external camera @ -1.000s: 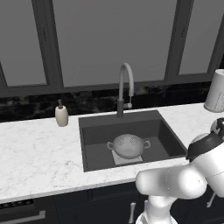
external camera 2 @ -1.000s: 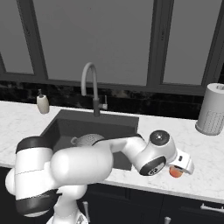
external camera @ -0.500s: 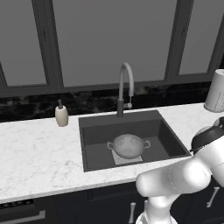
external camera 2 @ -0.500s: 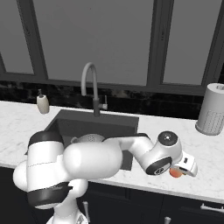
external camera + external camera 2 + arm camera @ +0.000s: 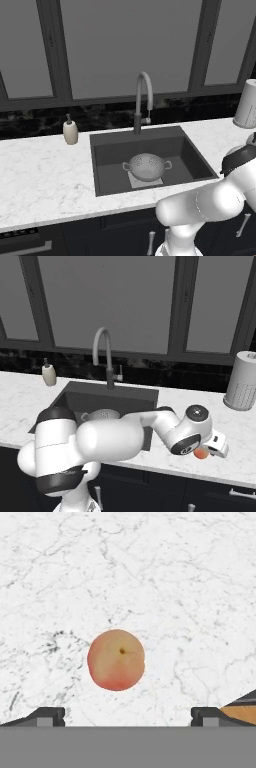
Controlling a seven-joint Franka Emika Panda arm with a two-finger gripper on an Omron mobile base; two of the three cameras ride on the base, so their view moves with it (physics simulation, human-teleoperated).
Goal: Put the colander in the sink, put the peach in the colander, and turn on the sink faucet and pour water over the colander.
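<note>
White marble counter (image 5: pixel 235 436) carries the scene, and over its front right part the arm has stretched further right and lower than a second ago, when its wrist stood nearer the sink; since half a second ago it has crept only a little further toward the counter's front edge. The colander and the other things have not moved.

The small round red-orange peach (image 5: pixel 116 659) lies on the bare marble near the counter's front edge, well right of the sink. In the hand view it sits between the two dark fingertips (image 5: pixel 46 715) and a little ahead of them, apart from both. The two-finger end effector (image 5: pixel 212 445) hangs above and a little to the right of the peach, with its fingers spread wide and gripping nothing; in the right base view the peach (image 5: pixel 201 453) peeks out just under the wrist.

The round grey perforated metal colander (image 5: pixel 147 166) stands upright on the lighter square at the bottom of the large rectangular dark grey sink (image 5: pixel 194 157). The tall grey gooseneck faucet (image 5: pixel 142 97) rises at the sink's back edge. A small beige soap dispenser bottle (image 5: pixel 70 131) stands near the counter's back edge left of the sink, and a white cylindrical paper towel roll (image 5: pixel 243 381) stands near the back right corner.
</note>
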